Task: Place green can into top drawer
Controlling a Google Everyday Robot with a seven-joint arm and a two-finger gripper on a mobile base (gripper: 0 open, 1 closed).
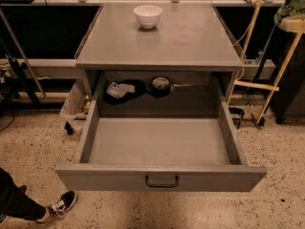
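Observation:
The top drawer [95,178] is pulled wide open below the tabletop, with its black handle [162,181] on the front panel facing me. Its inside holds nothing. The green can [290,7] shows only partly at the far right edge of the camera view, well above and to the right of the drawer and off the table's right side. My gripper [293,20] is there, shut on the can, with one pale finger [295,26] showing under it. The rest of the arm is cut off by the frame edge.
A white bowl [147,15] stands at the back of the grey tabletop [190,39]. Dark objects [119,90] lie in the cavity behind the drawer. A wooden frame [269,75] stands at the right. A person's shoe [57,206] is at the bottom left.

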